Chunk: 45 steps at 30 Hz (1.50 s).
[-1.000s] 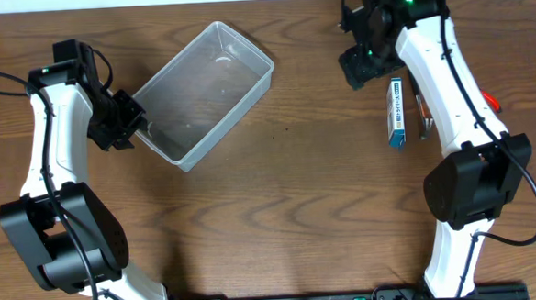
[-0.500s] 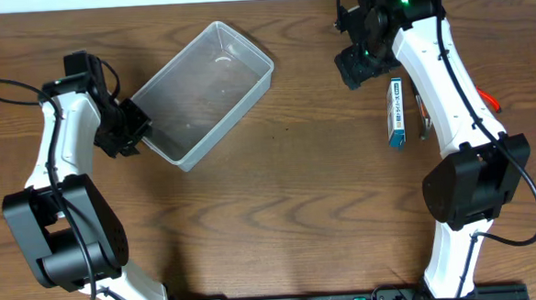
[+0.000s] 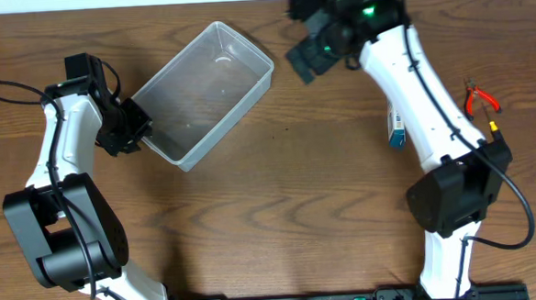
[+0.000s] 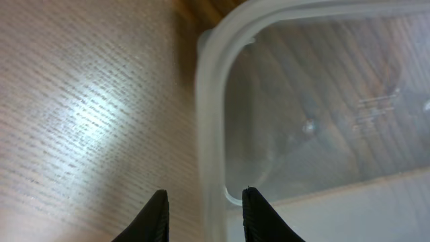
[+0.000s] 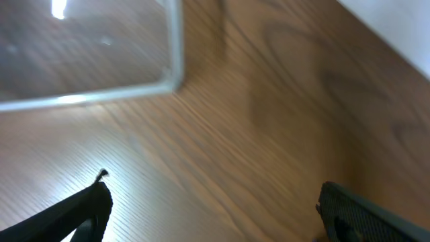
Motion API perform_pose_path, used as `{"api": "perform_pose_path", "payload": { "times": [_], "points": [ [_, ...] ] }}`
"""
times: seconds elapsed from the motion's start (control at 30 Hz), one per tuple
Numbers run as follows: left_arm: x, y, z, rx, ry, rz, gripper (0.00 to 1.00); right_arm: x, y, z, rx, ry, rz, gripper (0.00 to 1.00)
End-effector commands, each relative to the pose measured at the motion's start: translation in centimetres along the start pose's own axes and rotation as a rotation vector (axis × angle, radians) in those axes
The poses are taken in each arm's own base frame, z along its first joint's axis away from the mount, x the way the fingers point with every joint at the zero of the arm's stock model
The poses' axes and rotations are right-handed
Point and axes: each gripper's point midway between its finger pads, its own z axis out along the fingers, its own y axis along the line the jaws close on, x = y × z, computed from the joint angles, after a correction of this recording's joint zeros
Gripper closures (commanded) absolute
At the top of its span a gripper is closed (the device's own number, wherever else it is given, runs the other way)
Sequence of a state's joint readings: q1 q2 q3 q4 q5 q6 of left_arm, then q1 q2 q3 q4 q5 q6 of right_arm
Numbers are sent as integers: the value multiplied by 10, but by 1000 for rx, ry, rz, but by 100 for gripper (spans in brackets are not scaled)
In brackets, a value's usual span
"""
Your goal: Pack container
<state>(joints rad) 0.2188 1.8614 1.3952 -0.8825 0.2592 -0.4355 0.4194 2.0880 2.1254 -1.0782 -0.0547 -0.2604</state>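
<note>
The clear plastic container (image 3: 205, 94) lies at an angle on the wooden table, with nothing in it. My left gripper (image 3: 138, 129) is at its left corner. In the left wrist view the left gripper (image 4: 201, 215) straddles the container's rim (image 4: 211, 134): one finger is outside the wall and one inside, with a thin gap showing on each side. My right gripper (image 3: 305, 58) hovers just right of the container's far corner. Seen from the right wrist, the right gripper (image 5: 215, 208) stands wide open over bare wood, and the container's corner (image 5: 171, 60) is at the upper left.
A small blue-and-white box (image 3: 395, 131) lies at the right, partly under the right arm. Red-handled pliers (image 3: 481, 97) rest near the right edge. The table's far edge runs just behind the right gripper.
The right arm swung left from above the blue-and-white box towards the container, and its jaws opened wider. The left gripper moved slightly down at the container's corner and narrowed around the rim.
</note>
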Motion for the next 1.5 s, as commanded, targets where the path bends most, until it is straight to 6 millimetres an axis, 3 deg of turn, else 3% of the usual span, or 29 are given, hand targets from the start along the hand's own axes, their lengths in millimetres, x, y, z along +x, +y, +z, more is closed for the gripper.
{"api": "perform_pose_path", "payload": {
  "times": [0.0, 0.27, 0.6, 0.7, 0.9, 1.2, 1.33, 1.47],
  "points": [
    [3, -2, 5, 14, 21, 42, 75, -18, 24, -4, -23, -51, -77, 1],
    [3, -2, 5, 14, 21, 42, 75, -29, 41, 17, -37, -71, -98, 1],
    [10, -10, 5, 62, 59, 57, 75, -13, 43, 85, -54, 2, -59, 1],
    [13, -8, 5, 56, 70, 54, 75, -18, 42, 86, -50, -16, -32, 1],
    [16, -7, 5, 49, 83, 50, 75, -49, 35, 61, -33, -106, 34, 1],
    [20, -5, 4, 41, 98, 45, 75, -70, 33, 34, 12, -156, 56, 1],
    [22, -4, 4, 37, 107, 43, 74, -66, 34, 44, 8, -136, 50, 1],
    [26, -2, 4, 30, 121, 39, 74, -51, 40, 75, -19, -75, 33, 1]
  ]
}}
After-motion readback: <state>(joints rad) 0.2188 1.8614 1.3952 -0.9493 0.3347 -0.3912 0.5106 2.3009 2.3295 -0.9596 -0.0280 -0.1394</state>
